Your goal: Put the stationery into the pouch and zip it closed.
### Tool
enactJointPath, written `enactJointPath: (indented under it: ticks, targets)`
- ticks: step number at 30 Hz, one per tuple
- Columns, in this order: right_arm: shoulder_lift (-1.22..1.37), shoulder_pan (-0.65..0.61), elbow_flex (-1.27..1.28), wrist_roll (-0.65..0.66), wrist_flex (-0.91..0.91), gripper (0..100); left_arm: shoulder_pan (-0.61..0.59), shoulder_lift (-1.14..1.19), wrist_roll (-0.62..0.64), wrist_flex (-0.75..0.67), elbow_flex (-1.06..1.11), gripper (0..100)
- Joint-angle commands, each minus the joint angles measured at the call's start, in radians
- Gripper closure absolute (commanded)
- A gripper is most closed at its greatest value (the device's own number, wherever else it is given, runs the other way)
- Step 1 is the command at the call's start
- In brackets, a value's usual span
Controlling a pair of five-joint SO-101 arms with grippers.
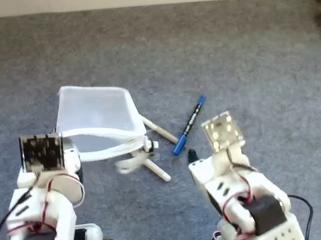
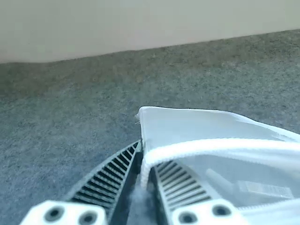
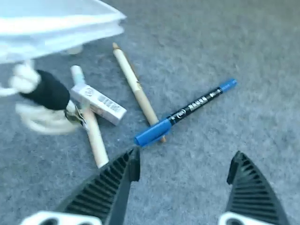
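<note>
A translucent white pouch [image 1: 96,119] is held up above the grey carpet, its open zip edge facing the arms. My left gripper [image 2: 143,161] is shut on the pouch [image 2: 206,136] at its near left corner. A blue marker [image 3: 187,112] lies just ahead of my right gripper [image 3: 183,173], which hovers open and empty. Beside the marker lie a beige pen [image 3: 136,86], a white pen [image 3: 91,126] and a small white eraser [image 3: 98,103]. In the high view, the blue marker [image 1: 188,126] and beige pen [image 1: 161,133] lie right of the pouch's mouth.
A black zip pull with a white cord [image 3: 47,91] hangs from the pouch's right corner, next to the eraser. Grey carpet [image 1: 246,57] stretches free beyond and to the right of the pens. A pale wall [image 2: 140,23] borders the far side.
</note>
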Motion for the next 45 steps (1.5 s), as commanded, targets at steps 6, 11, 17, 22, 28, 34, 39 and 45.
enactJointPath:
  ticks: [6,11,17,22,28,34,39,45]
  targets:
    - [0.199,0.054,-0.019,-0.054,-0.134,77.6,-0.107,0.377,0.020,0.112,-0.395,99]
    - [0.285,0.058,-0.064,-0.055,-0.145,77.6,-0.176,0.506,-0.038,0.249,-0.625,99]
    - [0.461,0.058,-0.176,-0.080,-0.142,77.6,-0.180,0.596,-0.069,0.413,-0.766,99]
    - [0.596,0.058,-0.306,-0.164,-0.139,77.6,-0.174,0.638,-0.077,0.468,-0.779,99]
    - [0.776,0.056,-0.469,-0.285,-0.139,77.6,-0.180,0.685,-0.080,0.555,-0.771,99]
    - [1.018,0.056,-0.710,-0.379,-0.124,77.6,-0.180,0.685,0.066,0.572,-0.769,99]
    - [1.233,0.056,-0.970,-0.494,-0.042,77.6,-0.176,0.685,0.137,0.565,-0.731,99]
    - [1.431,0.056,-1.194,-0.687,0.102,77.6,-0.176,0.685,0.195,0.549,-0.641,99]
